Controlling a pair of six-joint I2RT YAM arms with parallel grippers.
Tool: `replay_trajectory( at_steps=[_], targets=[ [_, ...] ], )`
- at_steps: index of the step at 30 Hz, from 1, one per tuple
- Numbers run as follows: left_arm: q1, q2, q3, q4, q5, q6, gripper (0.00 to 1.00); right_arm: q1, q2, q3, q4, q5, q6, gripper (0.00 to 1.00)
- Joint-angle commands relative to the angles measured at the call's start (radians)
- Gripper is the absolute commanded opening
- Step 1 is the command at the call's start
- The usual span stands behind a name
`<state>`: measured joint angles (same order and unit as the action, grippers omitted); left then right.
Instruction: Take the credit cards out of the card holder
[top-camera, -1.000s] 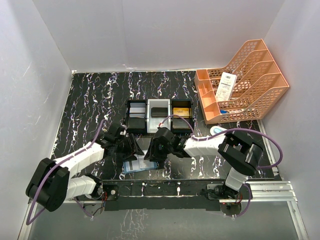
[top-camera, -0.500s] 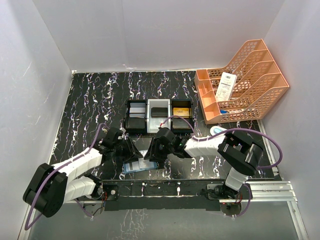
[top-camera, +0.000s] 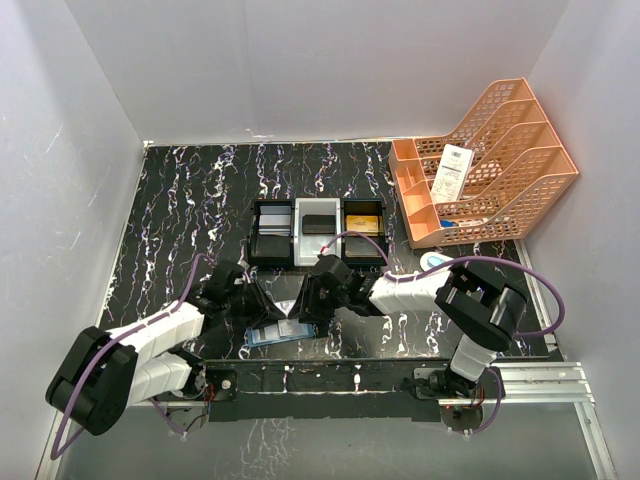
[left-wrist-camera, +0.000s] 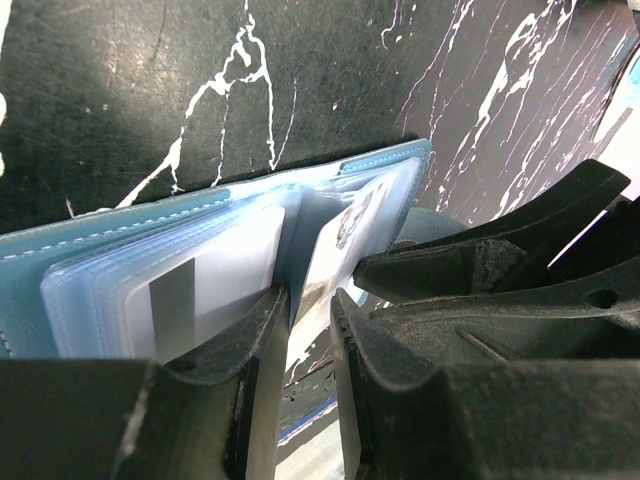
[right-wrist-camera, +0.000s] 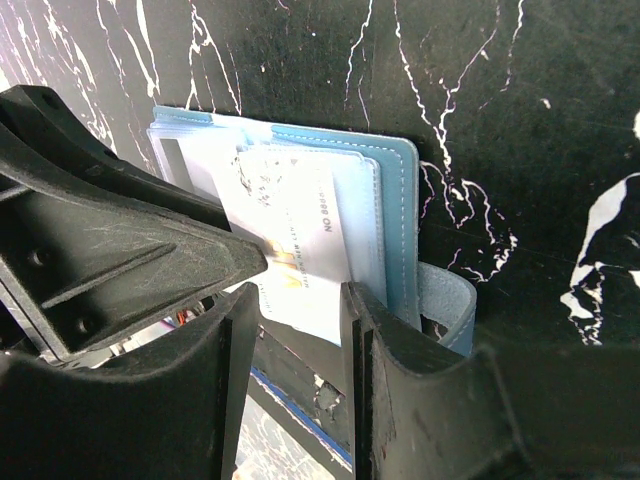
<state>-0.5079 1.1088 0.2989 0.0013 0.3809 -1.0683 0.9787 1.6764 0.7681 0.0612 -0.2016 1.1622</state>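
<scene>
Black marbled table (top-camera: 180, 200) carries the open card holder (top-camera: 275, 332) near its front edge, between both arms. We see the left gripper (left-wrist-camera: 310, 295) and the right gripper (right-wrist-camera: 300, 295) each narrowly astride a pale credit card (right-wrist-camera: 300, 230); whether they really pinch it, we cannot tell.

The teal-blue card holder (top-camera: 278, 333) lies open on the black marbled bench (top-camera: 200, 200), close to its near edge, clear plastic pockets fanned upward. A pale printed credit card (right-wrist-camera: 300, 250) pokes partway out of one pocket. Another card (left-wrist-camera: 175, 300), with a dark stripe, sits fully inside its sleeve as far as I can tell.
</scene>
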Motion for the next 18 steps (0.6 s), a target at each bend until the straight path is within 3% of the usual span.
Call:
replay_trajectory(
  at_steps=[1, 11, 18],
  targets=[
    [-0.003, -0.020, -0.018, -0.030, -0.008, -0.016, 0.21, -0.008, 0.027, -0.039, -0.061, 0.046, -0.017, 0.38],
    [-0.004, -0.019, 0.007, -0.085, -0.006, 0.005, 0.01, -0.014, 0.022, -0.046, -0.064, 0.050, -0.019, 0.38],
    [-0.003, -0.041, 0.047, -0.176, -0.041, 0.048, 0.00, -0.017, 0.023, -0.041, -0.067, 0.047, -0.023, 0.38]
  ],
)
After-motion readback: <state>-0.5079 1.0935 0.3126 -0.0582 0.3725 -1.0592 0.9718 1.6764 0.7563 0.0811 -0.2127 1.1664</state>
